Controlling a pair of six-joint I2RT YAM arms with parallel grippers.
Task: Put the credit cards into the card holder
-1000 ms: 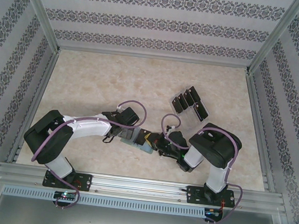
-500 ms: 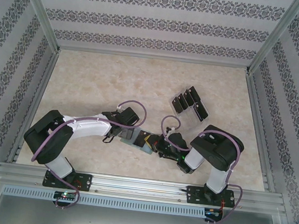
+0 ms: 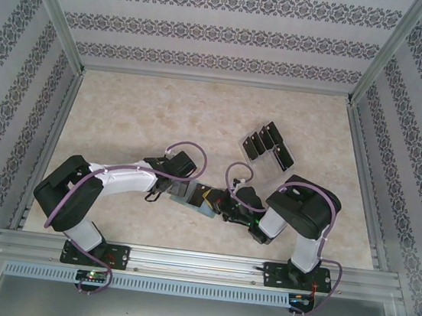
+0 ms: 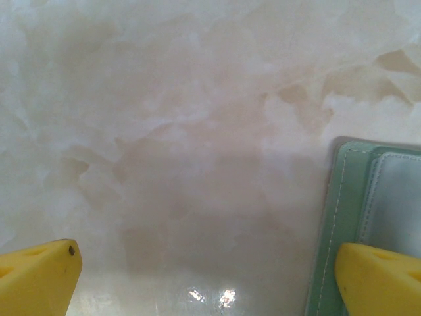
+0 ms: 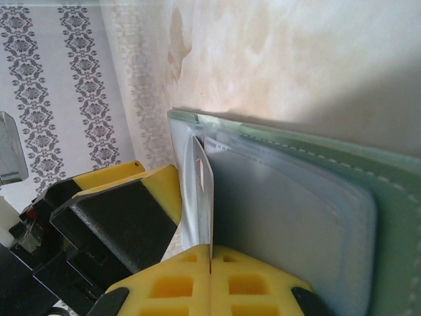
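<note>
The left gripper [image 4: 207,282] is spread wide, one finger [image 4: 378,280] over the open wallet [image 4: 347,217], which lies near the table's [image 3: 140,111] front middle. The right gripper [image 5: 210,266] pinches a card [image 5: 202,191] edge-on against the wallet's inside. More cards [image 3: 273,132] stand in a rack [image 3: 284,161] farther back on the right.

Top cam: high, behind arm bases, looks down on whole table [image 3: 140,111]. Left wrist cam: close, straight down. Right wrist cam: close, grazing along table. All share card holder [image 4: 347,204].
</note>
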